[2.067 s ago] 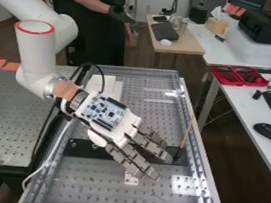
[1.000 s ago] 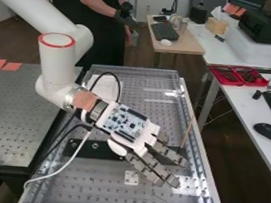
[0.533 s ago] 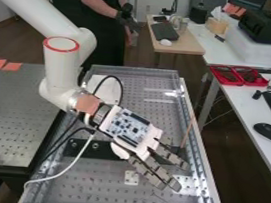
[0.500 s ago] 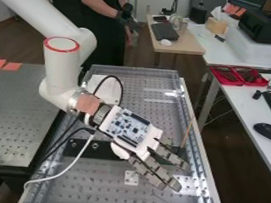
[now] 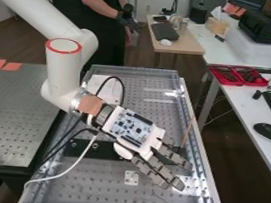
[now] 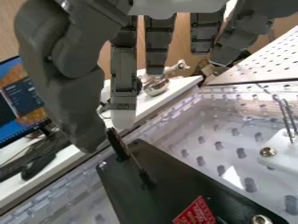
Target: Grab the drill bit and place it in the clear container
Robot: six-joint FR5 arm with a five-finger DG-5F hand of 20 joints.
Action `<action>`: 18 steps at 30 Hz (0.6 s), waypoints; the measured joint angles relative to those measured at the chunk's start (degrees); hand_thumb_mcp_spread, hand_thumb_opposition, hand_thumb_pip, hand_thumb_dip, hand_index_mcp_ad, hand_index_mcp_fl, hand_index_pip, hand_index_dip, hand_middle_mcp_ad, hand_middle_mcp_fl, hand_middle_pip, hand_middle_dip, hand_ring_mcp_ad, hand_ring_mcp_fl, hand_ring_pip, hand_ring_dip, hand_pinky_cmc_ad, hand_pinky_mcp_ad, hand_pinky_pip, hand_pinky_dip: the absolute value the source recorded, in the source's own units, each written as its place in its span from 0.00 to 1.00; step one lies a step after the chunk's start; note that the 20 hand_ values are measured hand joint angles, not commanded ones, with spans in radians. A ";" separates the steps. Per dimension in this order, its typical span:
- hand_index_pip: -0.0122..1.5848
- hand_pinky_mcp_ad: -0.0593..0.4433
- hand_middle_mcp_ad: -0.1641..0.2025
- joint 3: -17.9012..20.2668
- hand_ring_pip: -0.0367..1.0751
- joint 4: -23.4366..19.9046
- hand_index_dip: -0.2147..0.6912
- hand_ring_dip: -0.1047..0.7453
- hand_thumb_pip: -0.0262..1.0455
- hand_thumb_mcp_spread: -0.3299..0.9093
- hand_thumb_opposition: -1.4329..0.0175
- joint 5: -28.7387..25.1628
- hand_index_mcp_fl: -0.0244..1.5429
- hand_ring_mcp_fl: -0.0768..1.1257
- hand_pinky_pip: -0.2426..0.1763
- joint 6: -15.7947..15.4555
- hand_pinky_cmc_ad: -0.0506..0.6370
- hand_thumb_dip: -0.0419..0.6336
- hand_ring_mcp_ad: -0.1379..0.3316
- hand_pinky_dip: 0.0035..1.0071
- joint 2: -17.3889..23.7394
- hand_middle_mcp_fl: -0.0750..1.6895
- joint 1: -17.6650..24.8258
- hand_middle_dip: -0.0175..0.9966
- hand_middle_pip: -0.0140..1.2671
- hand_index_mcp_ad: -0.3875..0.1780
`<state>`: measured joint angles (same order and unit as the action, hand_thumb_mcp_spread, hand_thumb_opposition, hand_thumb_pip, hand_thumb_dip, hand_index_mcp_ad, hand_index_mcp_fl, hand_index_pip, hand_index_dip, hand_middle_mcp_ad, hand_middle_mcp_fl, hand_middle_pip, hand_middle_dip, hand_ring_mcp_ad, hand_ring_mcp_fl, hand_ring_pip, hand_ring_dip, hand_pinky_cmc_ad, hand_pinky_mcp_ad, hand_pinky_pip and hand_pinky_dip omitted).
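Showing in wrist view: 1 red label (image 6: 195,211)

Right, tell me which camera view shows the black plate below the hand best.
The wrist view: there the black plate is close up, its red label in sight. The high view shows it smaller, lying across the perforated bed, with the hand hiding part of it.

Soft, fairly even indoor light leaves white glare patches on the perforated bench (image 5: 93,184) and metal bolts (image 6: 267,151).
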<state>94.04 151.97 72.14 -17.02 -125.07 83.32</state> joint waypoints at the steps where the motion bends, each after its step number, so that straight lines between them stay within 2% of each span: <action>1: 0.90 0.39 0.48 -0.06 0.09 0.10 0.39 0.07 0.60 0.58 0.39 0.06 0.20 0.05 0.32 -0.03 0.53 0.42 0.74 0.19 -0.03 0.11 -0.02 0.15 0.12 0.50; 8: 0.87 0.39 0.48 -0.25 0.09 0.30 0.38 0.07 0.60 0.58 0.39 0.75 0.22 0.05 0.33 -0.15 0.53 0.42 0.74 0.19 -0.17 0.11 -0.20 0.15 0.12 0.50; 10: 0.83 0.39 0.48 -0.27 0.09 0.32 0.38 0.07 0.60 0.58 0.39 0.89 0.26 0.05 0.32 -0.28 0.53 0.44 0.74 0.19 -0.18 0.11 -0.25 0.15 0.12 0.50; 18: 0.73 0.39 0.48 -0.39 0.09 1.23 0.31 0.07 0.60 0.58 0.38 2.42 0.28 0.05 0.32 -0.70 0.53 0.43 0.74 0.19 -0.22 0.11 -0.75 0.15 0.12 0.50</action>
<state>93.65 153.20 74.55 -17.72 -125.29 82.57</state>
